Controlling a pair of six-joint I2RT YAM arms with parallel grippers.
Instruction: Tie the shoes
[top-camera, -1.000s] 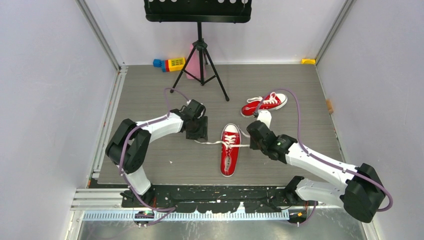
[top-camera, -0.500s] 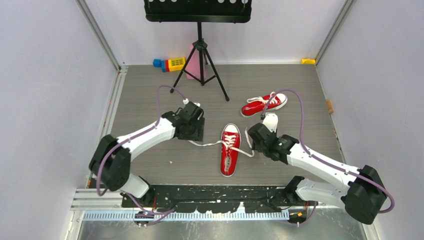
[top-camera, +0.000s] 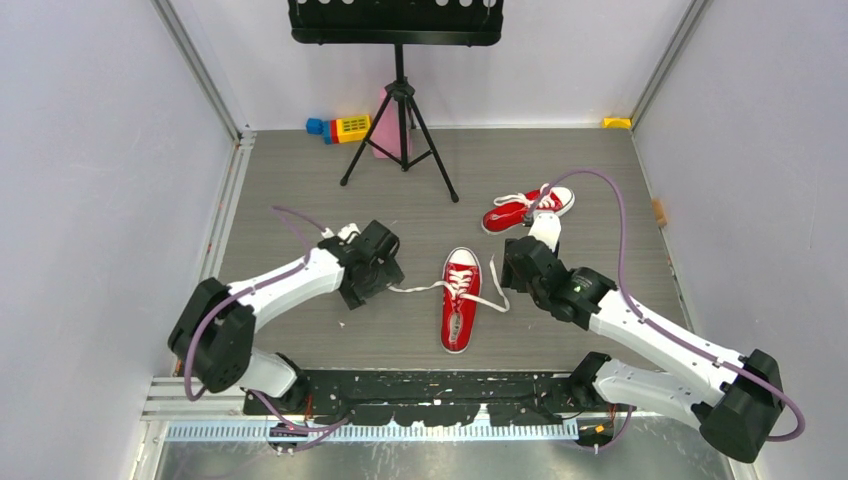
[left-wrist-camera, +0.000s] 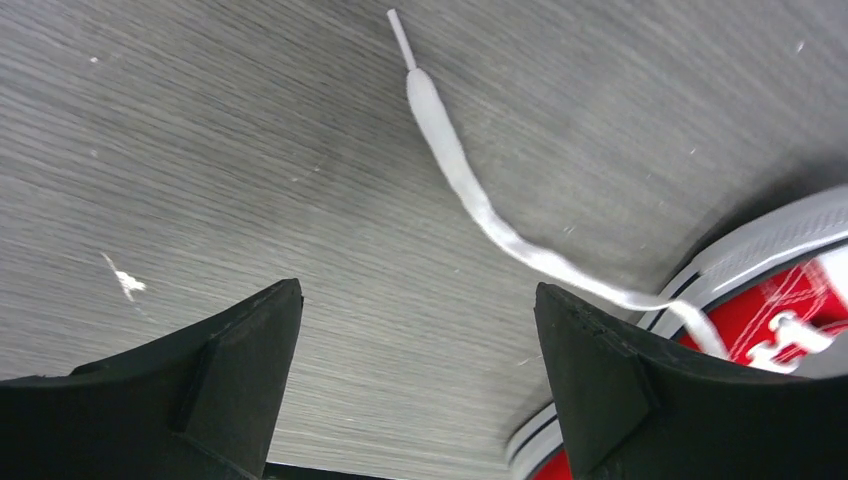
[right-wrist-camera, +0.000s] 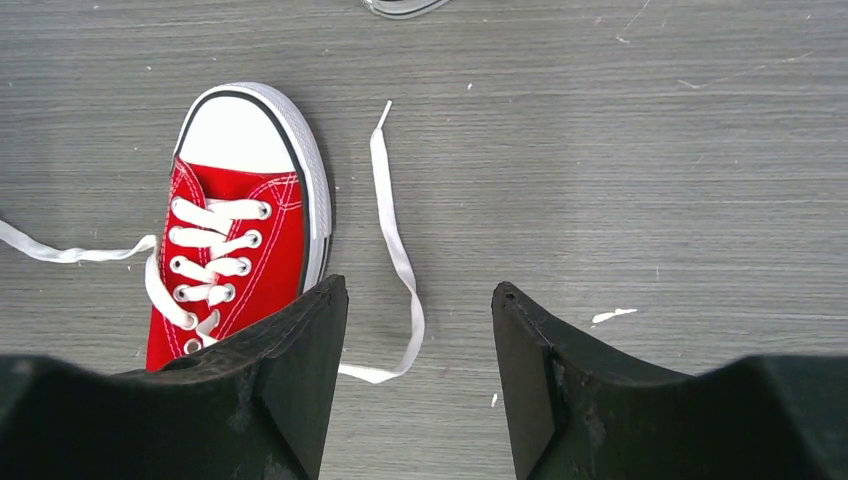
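One red shoe (top-camera: 460, 300) lies in the middle of the mat with its toe pointing away from the arms, and its white laces are untied. The other shoe (top-camera: 528, 208) lies at the back right. The left lace end (left-wrist-camera: 450, 170) lies slack on the mat, ahead of my open, empty left gripper (left-wrist-camera: 418, 300), with the shoe's sole (left-wrist-camera: 780, 310) at its right. My right gripper (right-wrist-camera: 418, 290) hangs open and empty just right of the shoe (right-wrist-camera: 235, 230), above the looped right lace end (right-wrist-camera: 395, 240). In the top view the left gripper (top-camera: 378, 270) and right gripper (top-camera: 515, 265) flank the shoe.
A black music stand on a tripod (top-camera: 400, 110) stands at the back centre. Coloured blocks (top-camera: 340, 127) lie beside it. A small yellow piece (top-camera: 617, 122) sits in the back right corner. White walls close in both sides of the grey mat (top-camera: 300, 200).
Both grippers opened and let go of the lace ends, which went from taut to slack on the mat. The left gripper drew back left and nearer; the right one shifted slightly back.
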